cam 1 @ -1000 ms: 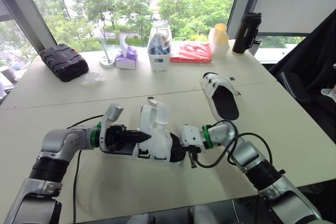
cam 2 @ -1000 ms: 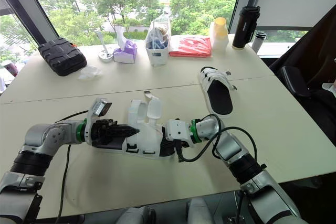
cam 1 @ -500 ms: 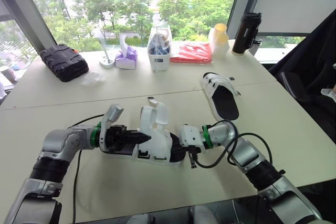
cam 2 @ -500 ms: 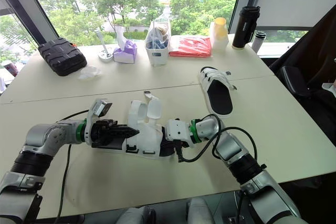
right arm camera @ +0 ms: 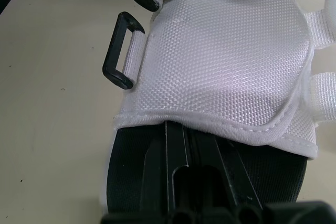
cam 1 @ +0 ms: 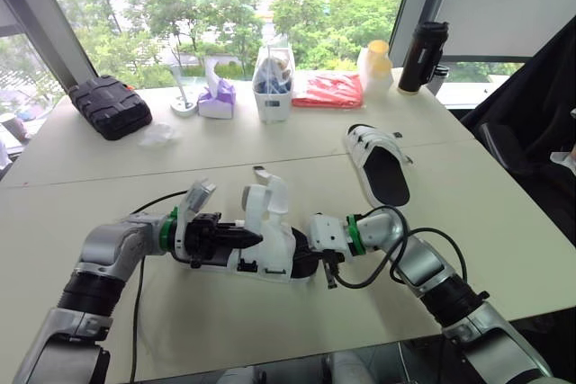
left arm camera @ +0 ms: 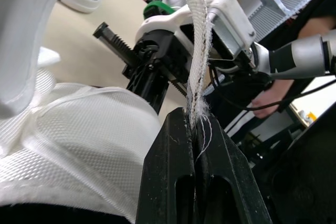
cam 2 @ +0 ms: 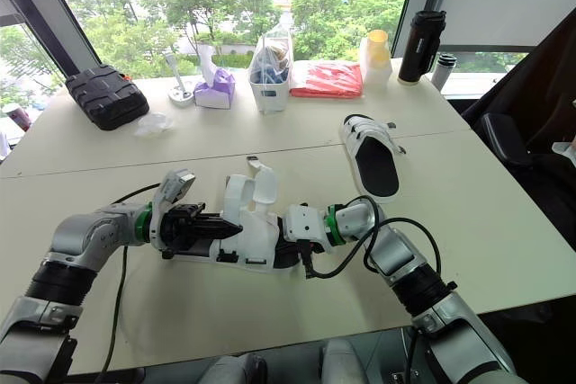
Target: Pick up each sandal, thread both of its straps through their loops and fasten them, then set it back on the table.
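A white sandal with a black sole (cam 1: 270,245) lies on the table's near middle, its straps standing up loose. My left gripper (cam 1: 250,237) is at its left end, shut on a white strap (left arm camera: 198,51) pinched between the fingertips (left arm camera: 181,129). My right gripper (cam 1: 308,247) holds the sandal's right end, shut on the black sole under the white mesh upper (right arm camera: 226,61). Two black loops (right arm camera: 121,51) hang off the upper's edge. The second sandal (cam 1: 378,164) lies on the table farther back on the right, apart from both grippers.
Along the window edge stand a black case (cam 1: 110,105), a purple tissue box (cam 1: 217,96), a clear bag of items (cam 1: 273,78), a red packet (cam 1: 328,90), a yellow cup (cam 1: 375,65) and a black bottle (cam 1: 422,56). A black cable (cam 1: 144,209) trails by my left arm.
My left gripper has slid a little to the right along the sandal, still pinching the strap. The right gripper and the far sandal have stayed put.
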### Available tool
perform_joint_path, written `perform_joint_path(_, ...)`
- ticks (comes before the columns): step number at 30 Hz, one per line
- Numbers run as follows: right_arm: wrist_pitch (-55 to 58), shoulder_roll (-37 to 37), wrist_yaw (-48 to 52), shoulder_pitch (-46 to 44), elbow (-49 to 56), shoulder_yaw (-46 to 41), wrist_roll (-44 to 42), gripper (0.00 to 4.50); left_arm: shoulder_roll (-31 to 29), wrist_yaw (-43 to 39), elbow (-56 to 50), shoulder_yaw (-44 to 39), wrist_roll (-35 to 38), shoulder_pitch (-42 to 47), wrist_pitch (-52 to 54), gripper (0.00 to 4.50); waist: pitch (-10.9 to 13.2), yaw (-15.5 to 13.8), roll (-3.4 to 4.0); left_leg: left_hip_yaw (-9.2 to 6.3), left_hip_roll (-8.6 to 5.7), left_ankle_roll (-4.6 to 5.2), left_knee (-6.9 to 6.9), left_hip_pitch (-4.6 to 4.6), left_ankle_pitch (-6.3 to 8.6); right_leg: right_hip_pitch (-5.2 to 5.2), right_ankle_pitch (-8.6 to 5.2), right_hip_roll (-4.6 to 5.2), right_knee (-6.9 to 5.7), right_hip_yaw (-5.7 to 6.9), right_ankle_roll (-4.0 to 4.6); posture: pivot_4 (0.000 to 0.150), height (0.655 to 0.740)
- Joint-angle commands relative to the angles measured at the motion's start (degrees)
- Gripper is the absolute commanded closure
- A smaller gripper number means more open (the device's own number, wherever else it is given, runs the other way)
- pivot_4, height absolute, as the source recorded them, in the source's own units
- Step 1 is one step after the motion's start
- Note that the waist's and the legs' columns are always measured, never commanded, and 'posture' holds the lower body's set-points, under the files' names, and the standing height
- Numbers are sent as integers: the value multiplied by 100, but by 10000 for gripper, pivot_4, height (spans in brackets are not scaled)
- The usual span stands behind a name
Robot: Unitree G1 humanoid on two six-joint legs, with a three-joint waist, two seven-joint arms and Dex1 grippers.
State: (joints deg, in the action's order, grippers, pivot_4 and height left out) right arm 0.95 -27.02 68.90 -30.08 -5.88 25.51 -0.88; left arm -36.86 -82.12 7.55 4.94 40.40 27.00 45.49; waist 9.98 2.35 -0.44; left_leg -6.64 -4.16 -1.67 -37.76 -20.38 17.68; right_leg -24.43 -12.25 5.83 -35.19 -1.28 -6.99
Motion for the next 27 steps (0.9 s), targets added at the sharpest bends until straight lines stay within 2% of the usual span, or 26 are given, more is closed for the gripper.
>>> perform_joint_path(1,124,-39,31,125,-35,184,173,45000,64,-56,-303,-128,26,-85,-262,44399,0,0,0,0,0,0,0,0,0,0,0,0,0,0,0,1500,7400)
perform_joint_path(12,133,-45,33,129,-30,180,176,45000,-66,-133,-689,-194,-106,-582,-821,44399,0,-5,0,0,3,0,0,0,0,1,0,0,0,0,0,1500,7400)
perform_joint_path(27,105,-28,23,120,-67,202,186,45000,-35,-336,-355,-155,-846,-1045,-2496,44399,0,4,1,1,3,0,1,1,0,0,0,0,0,0,1,1500,7400)
